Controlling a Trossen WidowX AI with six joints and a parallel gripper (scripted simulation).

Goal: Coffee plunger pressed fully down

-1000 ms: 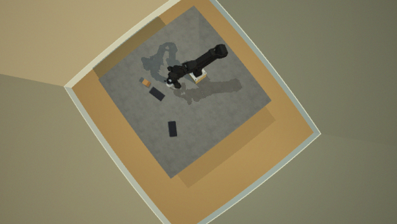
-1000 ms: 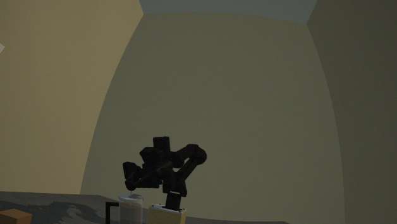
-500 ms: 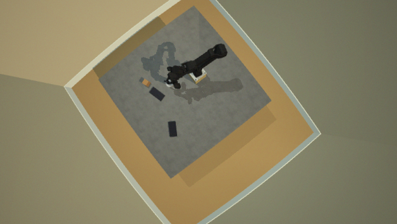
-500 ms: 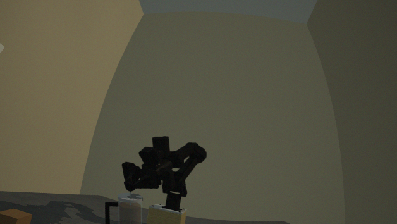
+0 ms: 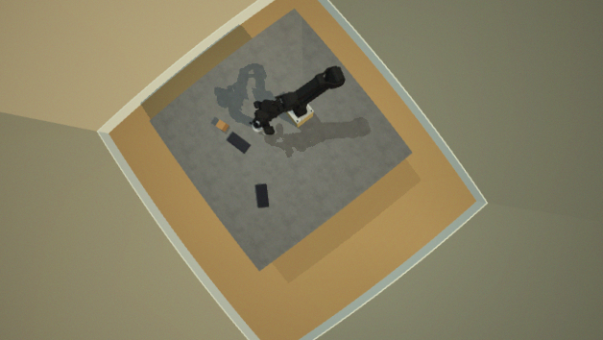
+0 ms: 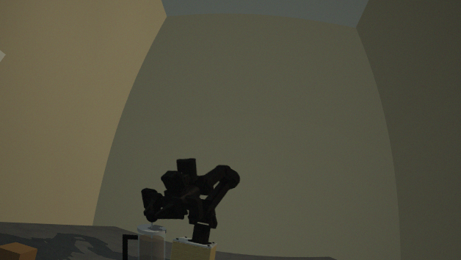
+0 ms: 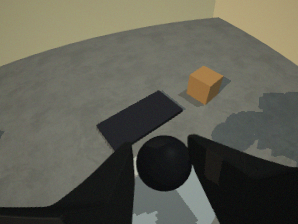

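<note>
1 black knob [image 6: 151,217] [image 7: 164,163] sits between the fingers [image 5: 269,129] [image 6: 148,198], which stand partly open, not clamped. Press [image 5: 257,129] [image 6: 151,246] [image 7: 197,200] upright on tabletop [image 5: 307,192] [image 6: 110,236] [image 7: 65,105], just in front of the arm's base [image 5: 301,120] [image 6: 191,251]; short bit of rod shows above its lid. 2 dark slabs [image 5: 238,142] [image 5: 261,196] [image 7: 140,117] lie flat; 1 orange block [image 5: 222,125] [image 6: 18,251] [image 7: 204,86] near 1 of them.

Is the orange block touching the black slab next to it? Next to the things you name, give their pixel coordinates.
Apart: the wrist view shows gray surface between the orange block [image 5: 222,126] [image 7: 204,86] and the black slab [image 5: 238,142] [image 7: 140,119].
</note>
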